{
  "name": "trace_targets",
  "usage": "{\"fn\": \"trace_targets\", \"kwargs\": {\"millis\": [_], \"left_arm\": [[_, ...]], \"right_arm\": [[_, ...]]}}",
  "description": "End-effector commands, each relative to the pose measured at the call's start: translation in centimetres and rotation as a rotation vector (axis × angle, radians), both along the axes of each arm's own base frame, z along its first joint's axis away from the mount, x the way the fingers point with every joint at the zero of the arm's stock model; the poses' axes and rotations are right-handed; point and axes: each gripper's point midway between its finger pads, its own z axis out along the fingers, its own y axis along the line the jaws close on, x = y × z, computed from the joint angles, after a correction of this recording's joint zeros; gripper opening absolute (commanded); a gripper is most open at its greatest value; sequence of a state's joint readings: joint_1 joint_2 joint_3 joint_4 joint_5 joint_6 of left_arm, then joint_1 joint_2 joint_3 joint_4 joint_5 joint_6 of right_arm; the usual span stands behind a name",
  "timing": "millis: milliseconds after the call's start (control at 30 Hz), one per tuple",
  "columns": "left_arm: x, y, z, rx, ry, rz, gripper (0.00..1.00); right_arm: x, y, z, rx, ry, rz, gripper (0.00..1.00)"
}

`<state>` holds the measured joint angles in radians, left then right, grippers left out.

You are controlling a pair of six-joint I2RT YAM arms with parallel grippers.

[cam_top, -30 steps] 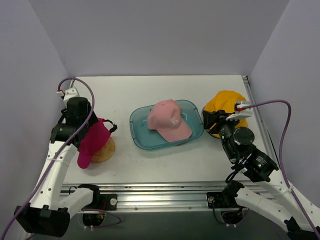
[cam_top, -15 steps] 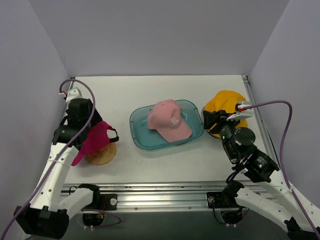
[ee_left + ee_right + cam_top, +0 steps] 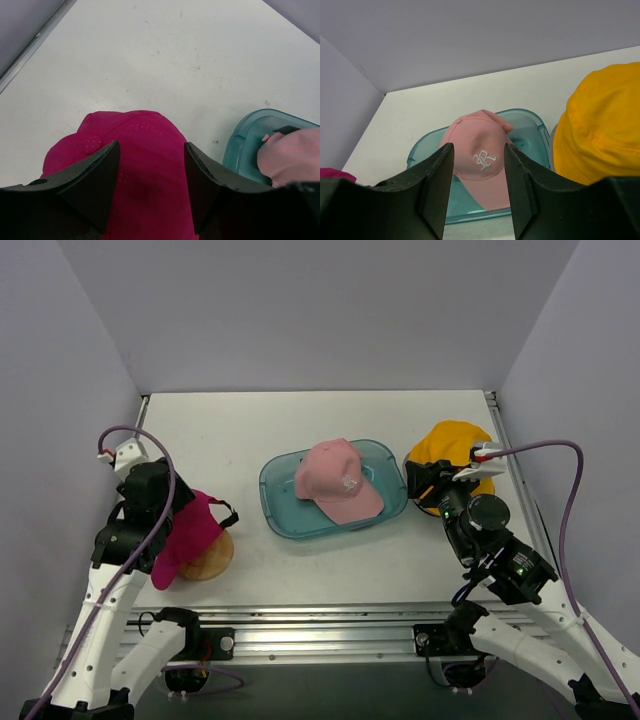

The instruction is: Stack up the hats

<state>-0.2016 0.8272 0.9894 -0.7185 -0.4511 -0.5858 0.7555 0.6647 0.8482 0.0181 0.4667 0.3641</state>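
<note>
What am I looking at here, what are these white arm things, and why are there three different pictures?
Two robot arms bolted to a table. One picture looks down from above; the other two come from cameras on each wrist. On the table: a magenta hat draped on a wooden stand, a pink cap in a teal tray, a yellow hat. The left hand straddles the magenta hat; whether it grips is unclear. The right hand is open, holding nothing.

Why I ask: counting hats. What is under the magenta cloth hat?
A round tan wooden base peeks out beneath the magenta cloth hat; whatever else it covers is hidden.
</note>
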Motion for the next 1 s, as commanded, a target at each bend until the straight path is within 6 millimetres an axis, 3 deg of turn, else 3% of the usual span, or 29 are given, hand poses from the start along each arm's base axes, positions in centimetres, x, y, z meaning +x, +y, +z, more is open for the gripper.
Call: {"fn": "trace_targets", "kwargs": {"millis": [0,67,167,233,333,400,567,633,667,733,767,833,867,933,967], "left_arm": [[-2.9,1.7,0.0,0.004,0.048,0.102,0.63],[-4.0,3.2,1.2,0.031,0.033,0.183,0.66],[-5.1,3.9,3.2,0.026,-0.014,0.216,0.72],[-5.5,3.8,4.4,0.026,-0.044,0.190,0.73],[-5.5,2.6,6.6,0.004,-0.099,0.096,0.75],[-5.2,1.3,7.5,-0.002,-0.104,0.004,0.78],[-3.7,-0.9,8.8,-0.010,-0.082,-0.127,0.78],[-2.7,-2.4,9.2,-0.023,-0.051,-0.208,0.78],[-2.3,-2.7,8.9,-0.027,-0.027,-0.221,0.78],[-1.9,-2.9,8.0,-0.018,0.033,-0.228,0.78],[-1.8,-2.2,7.6,0.003,0.047,-0.194,0.79],[-1.7,-1.7,6.8,0.015,0.046,-0.170,0.81],[-1.6,-1.7,6.6,0.013,0.045,-0.171,0.82],[-1.4,-1.6,5.9,0.013,0.061,-0.167,0.82],[-1.2,-1.5,5.5,0.013,0.073,-0.162,0.82]], "right_arm": [[0.1,0.0,0.8,0.010,-0.023,-0.006,0.41],[0.1,0.0,0.9,0.011,-0.024,-0.005,0.41],[0.0,0.0,1.1,0.016,-0.031,0.000,0.41],[-0.1,1.1,0.8,-0.003,-0.035,0.059,0.42],[0.2,5.2,0.4,-0.039,-0.040,0.233,0.43],[1.0,8.1,-1.3,-0.080,0.008,0.325,0.44],[-0.8,17.8,-2.0,-0.071,-0.023,0.670,0.52],[-1.4,20.4,-1.4,-0.041,-0.084,0.729,0.55],[-2.2,22.6,-3.2,-0.065,-0.065,0.787,0.57],[-2.9,24.7,-4.5,-0.120,-0.084,0.832,0.57],[-3.6,26.6,-6.2,-0.157,-0.074,0.858,0.58],[-3.2,27.9,-7.9,-0.209,-0.085,0.838,0.58],[-3.1,29.0,-10.3,-0.244,-0.047,0.846,0.58],[-3.2,30.5,-11.0,-0.249,-0.032,0.850,0.58],[-3.1,31.4,-12.8,-0.275,-0.004,0.853,0.58]]}}
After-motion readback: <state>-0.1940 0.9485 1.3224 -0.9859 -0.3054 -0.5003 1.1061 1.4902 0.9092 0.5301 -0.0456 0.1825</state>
